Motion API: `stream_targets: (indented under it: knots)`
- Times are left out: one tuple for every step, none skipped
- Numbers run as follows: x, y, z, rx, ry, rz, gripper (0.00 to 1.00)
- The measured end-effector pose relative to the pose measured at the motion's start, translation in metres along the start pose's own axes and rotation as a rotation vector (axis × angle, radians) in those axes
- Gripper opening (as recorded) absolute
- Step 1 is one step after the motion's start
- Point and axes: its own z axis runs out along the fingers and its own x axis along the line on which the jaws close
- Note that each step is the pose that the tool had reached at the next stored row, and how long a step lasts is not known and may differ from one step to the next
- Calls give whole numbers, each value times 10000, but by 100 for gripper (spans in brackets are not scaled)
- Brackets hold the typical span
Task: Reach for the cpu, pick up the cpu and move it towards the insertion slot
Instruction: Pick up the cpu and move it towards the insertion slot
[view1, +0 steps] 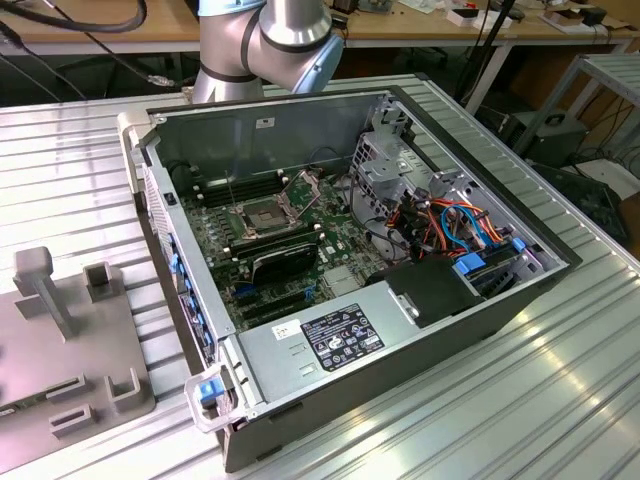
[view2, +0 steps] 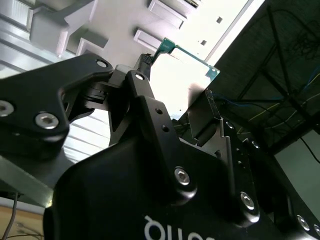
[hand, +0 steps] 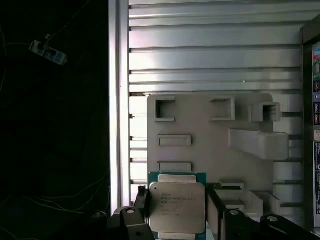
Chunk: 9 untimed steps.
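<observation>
We saw the pincer (hand: 177, 210) closed on the cpu (hand: 177, 206), one black finger (hand: 141, 202) against each of two opposite edges, so the chip sat between them with its dull silver face toward the first wrist view and its green border showing around the metal. In the second wrist view the same chip (view2: 187, 75) appeared washed out by glare, with only its green corners clear beyond the pincer (view2: 175, 92). Behind the chip lay the grey plastic fixture (hand: 210, 135) with its notches and raised blocks, resting on the ribbed metal desk (hand: 210, 50). In the exterior view the fixture (view1: 60, 340) sat at the exterior view's left, just beside the open computer case (view1: 350, 260). Inside that case the insertion slot (view1: 262, 215) lay on the green motherboard (view1: 275, 250), its hinged plate raised. The robot arm (view1: 265, 40) rose behind the case.
</observation>
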Motion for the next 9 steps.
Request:
stream_targets:
  knots:
    - [1,0,-30,11,0,0,55]
    - [3,1,-75,27,2,1,55]
    - [3,0,-94,37,2,1,55]
    - [3,1,-97,37,0,2,55]
    - [3,1,-96,37,-1,2,55]
    - [3,1,-97,38,-1,1,55]
    - [3,1,-97,38,-1,1,55]
    - [3,1,-98,39,0,1,55]
    - [4,1,-98,39,1,1,55]
